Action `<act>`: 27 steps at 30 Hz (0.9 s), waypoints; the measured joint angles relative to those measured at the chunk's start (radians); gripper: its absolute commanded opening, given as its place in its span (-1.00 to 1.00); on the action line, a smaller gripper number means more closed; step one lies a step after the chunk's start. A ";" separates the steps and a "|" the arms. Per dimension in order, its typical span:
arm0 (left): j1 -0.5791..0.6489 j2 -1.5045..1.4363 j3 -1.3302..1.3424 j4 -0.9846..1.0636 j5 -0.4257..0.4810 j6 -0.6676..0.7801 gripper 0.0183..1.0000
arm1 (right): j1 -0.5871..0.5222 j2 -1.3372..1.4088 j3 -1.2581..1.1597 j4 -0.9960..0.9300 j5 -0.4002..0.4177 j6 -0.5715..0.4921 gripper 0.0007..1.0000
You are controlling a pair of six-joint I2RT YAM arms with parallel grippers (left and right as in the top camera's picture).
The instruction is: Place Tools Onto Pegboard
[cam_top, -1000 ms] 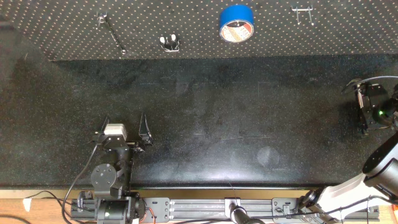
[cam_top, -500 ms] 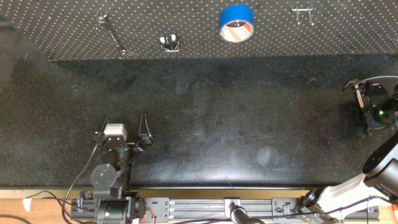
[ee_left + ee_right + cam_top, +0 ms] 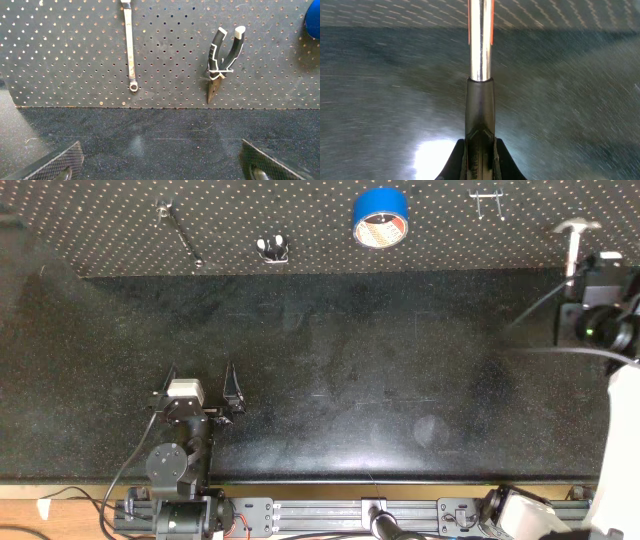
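Note:
My right gripper [image 3: 582,272] is at the far right, up against the pegboard [image 3: 90,240], and is shut on a hammer [image 3: 574,238]. The hammer's head points up onto the board. In the right wrist view its black grip sits between my fingers, and the chrome shaft [image 3: 480,45] runs away from the gripper [image 3: 480,162]. My left gripper [image 3: 200,385] rests open near the table's front left, holding nothing; its fingers [image 3: 55,162] frame the left wrist view. A wrench [image 3: 178,230], pliers [image 3: 271,248] and a blue tape roll [image 3: 380,217] hang on the board.
A bare double hook [image 3: 487,202] sits on the pegboard between the tape and the hammer. The black table [image 3: 350,360] stretches below the board. The left wrist view faces the wrench [image 3: 130,45] and pliers [image 3: 222,55].
The right arm has swung from the table's right edge up to the pegboard, carrying the hammer with it. The left arm has stayed still.

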 measured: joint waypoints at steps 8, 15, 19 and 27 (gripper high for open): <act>0.000 0.000 0.000 0.000 0.000 0.000 0.99 | 0.182 -0.012 0.000 0.084 -0.043 0.032 -0.85; 0.000 0.000 0.000 0.000 0.000 0.000 0.99 | 0.267 -0.012 0.000 0.127 -0.050 0.034 -0.85; 0.000 0.000 0.000 0.000 0.000 0.000 0.99 | 0.267 -0.008 0.000 0.134 -0.050 0.034 -0.85; 0.000 0.000 0.000 0.000 0.000 0.000 0.99 | 0.267 0.105 0.000 0.174 -0.050 0.038 -0.29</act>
